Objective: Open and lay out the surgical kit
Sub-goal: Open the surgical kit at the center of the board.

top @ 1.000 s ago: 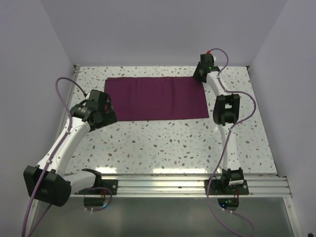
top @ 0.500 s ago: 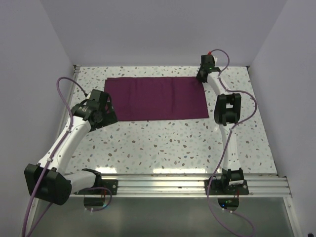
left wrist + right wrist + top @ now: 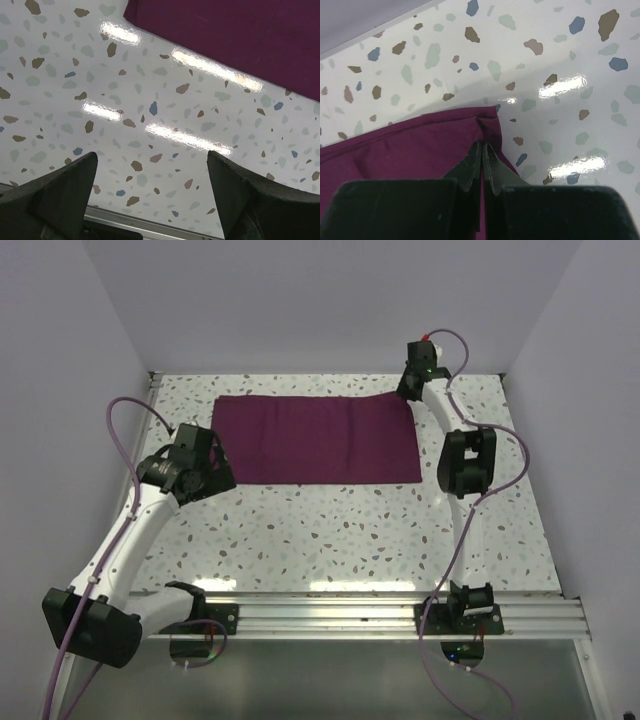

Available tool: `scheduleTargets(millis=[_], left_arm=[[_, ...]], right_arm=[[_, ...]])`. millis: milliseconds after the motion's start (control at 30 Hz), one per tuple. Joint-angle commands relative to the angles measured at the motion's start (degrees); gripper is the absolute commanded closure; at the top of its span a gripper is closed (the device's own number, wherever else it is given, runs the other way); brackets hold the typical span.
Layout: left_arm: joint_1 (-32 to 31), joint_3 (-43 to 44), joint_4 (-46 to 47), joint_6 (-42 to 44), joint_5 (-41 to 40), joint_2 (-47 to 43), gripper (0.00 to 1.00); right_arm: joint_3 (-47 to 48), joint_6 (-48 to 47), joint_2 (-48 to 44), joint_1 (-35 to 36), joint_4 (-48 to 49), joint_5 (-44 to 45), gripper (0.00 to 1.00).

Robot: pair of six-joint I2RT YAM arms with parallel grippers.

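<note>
Near-left, the left end effector (image 3: 151, 156) hangs released over the surface (image 3: 330, 530), just short of the cloth wrap (image 3: 315, 438) (long axis left-to-right). Farther back, the right end effector (image 3: 482, 150) is clenched on its far-right corner, well placed to peel it open.

A dark maroon cloth wrap (image 3: 320, 438) lay flat as a rectangle on the far half of the speckled table (image 3: 330, 535). The right gripper (image 3: 411, 393) sat at its far right corner, seemingly touching it, its fingers hidden. The left gripper (image 3: 218, 472) hung just beside the cloth's near left corner.
</note>
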Motion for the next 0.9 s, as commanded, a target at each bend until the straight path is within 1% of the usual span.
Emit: scheduleTargets(millis=[0,267,367,433,467,500,567,600,667,733,767,800,833,867], left_arm=[[-0.1,1.8,0.5,2.2,0.8,-1.5,0.05],[0.0,1.9,1.2,5.6,1.2,-3.0,0.04],[0.0,1.6,1.4,6.3,1.5,-3.2,0.04],[0.0,1.2,1.6,6.5,1.7,-3.4,0.04],[-0.1,1.1,1.9,6.7,1.9,-3.6,0.04],[0.0,0.7,2.6,6.8,2.1,-3.6,0.04],[0.0,0.8,3.2,7.0,2.4,-3.2,0.04],[0.0,1.0,3.3,7.1,2.5,-2.9,0.04],[0.0,1.4,3.6,7.2,2.5,-2.1,0.04],[0.0,2.1,4.0,7.4,2.4,-1.7,0.04],[0.0,2.3,4.1,7.4,2.4,-1.2,0.04],[-0.1,2.7,4.1,7.3,2.3,-1.1,0.04],[0.0,2.8,4.1,7.3,2.3,-0.7,0.04],[0.0,2.9,4.1,7.3,2.3,-0.7,0.04]], right_arm=[[-0.4,0.0,-6.3,1.3,-2.2,1.5,1.0],[-3.3,0.9,-7.7,1.5,-5.3,2.2,1.0],[-2.8,1.9,-6.9,1.7,-8.5,1.4,1.0],[-5.5,2.5,-8.0,2.4,-9.3,0.1,1.0],[-7.2,2.6,-9.9,2.8,-7.5,-0.1,1.0],[-11.0,2.6,-11.1,3.4,-6.6,-0.4,1.0],[-14.3,2.5,-13.2,4.8,-5.2,-0.3,1.0],[-14.5,2.5,-13.3,5.2,-5.5,0.0,1.0],[-14.3,2.2,-12.9,5.7,-6.3,-0.2,0.96],[-13.0,2.0,-11.5,5.7,-7.8,-0.3,0.97],[-12.4,1.7,-11.1,5.7,-8.6,-0.4,0.92],[-11.4,1.5,-10.3,5.7,-8.8,-0.2,0.84],[-10.9,1.1,-10.0,5.7,-9.1,-0.1,0.69],[-10.5,1.0,-9.7,5.7,-9.5,-0.2,0.61]])
